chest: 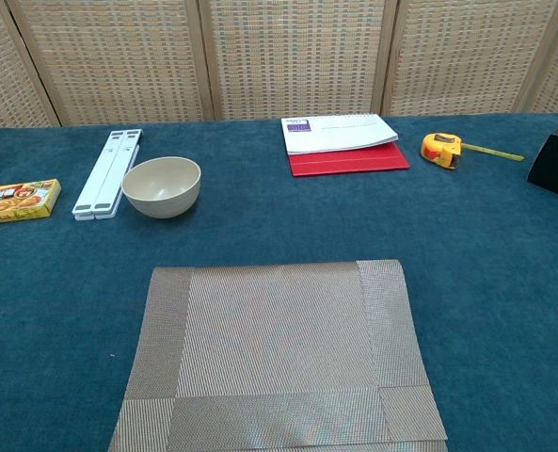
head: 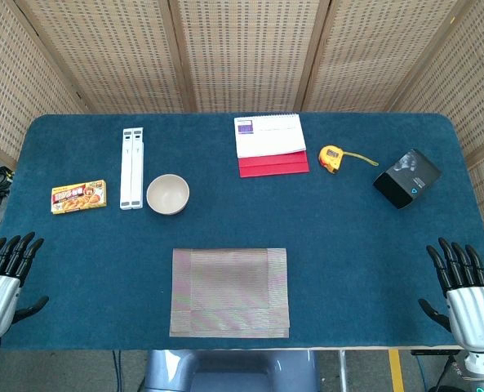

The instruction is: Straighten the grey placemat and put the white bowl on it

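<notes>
A woven grey rectangular placemat point(head: 229, 292) lies at the blue table's point(head: 348, 245) near edge; the white round bowl point(head: 167, 194) sits beyond it. Left hand point(head: 3, 278) and right hand point(head: 464, 290) rest empty, fingers spread.

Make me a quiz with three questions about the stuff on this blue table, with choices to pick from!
1. Where is the white bowl?
A. On the grey placemat
B. Right beside the white folding stand
C. Next to the tape measure

2. What colour is the tape measure?
A. Yellow
B. Green
C. Pink

3. What is the left robot hand doing?
A. Holding the bowl
B. Pressing the placemat
C. Holding nothing, fingers apart

Answers:
1. B, the bowl sits just right of the white folding stand, a short way beyond the grey placemat.
2. A, its case is yellow with an orange patch.
3. C, it waits at the table's near left corner, touching nothing.
</notes>
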